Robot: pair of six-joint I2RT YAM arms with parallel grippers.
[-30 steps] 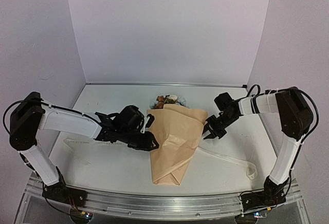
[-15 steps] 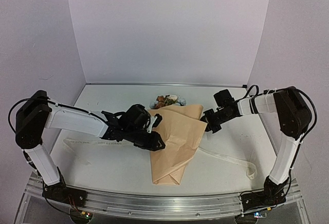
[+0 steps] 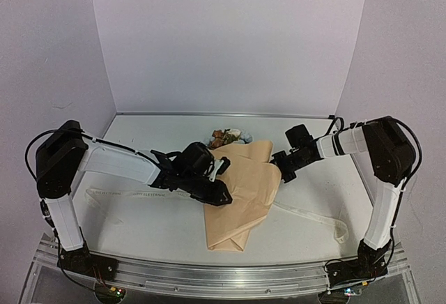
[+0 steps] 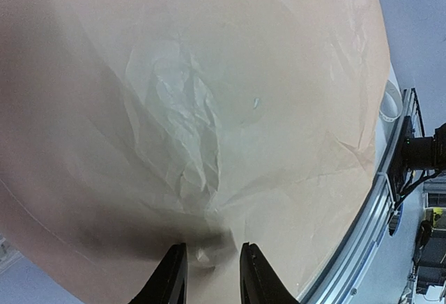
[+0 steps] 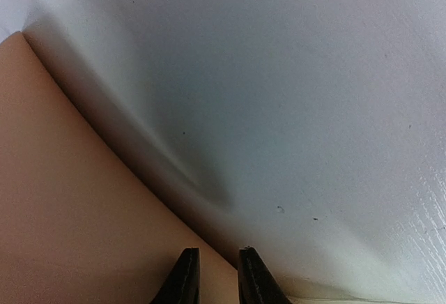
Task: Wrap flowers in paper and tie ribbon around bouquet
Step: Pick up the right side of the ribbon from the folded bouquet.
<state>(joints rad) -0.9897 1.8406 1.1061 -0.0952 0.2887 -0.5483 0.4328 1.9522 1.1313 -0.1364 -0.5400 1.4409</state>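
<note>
The left gripper point(image 4: 209, 249) is pinching a crumpled fold of the kraft paper point(image 4: 230, 109), lying mid-table, between nearly closed jaws. The right gripper point(image 5: 212, 256) is nipping the paper's lifted right edge just above the white table point(image 5: 313, 109).

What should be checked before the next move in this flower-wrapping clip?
1. Left gripper pinching the paper: ok, a crease sits between its jaws.
2. Right gripper gripping the paper's edge: cannot tell; the edge runs in between its jaws.
3. Flowers showing beyond the wide end: ok.
4. Ribbon passing under the paper, ends out on both sides: ok.
5. Ribbon tied: not ok; it lies loose on the table.
</note>
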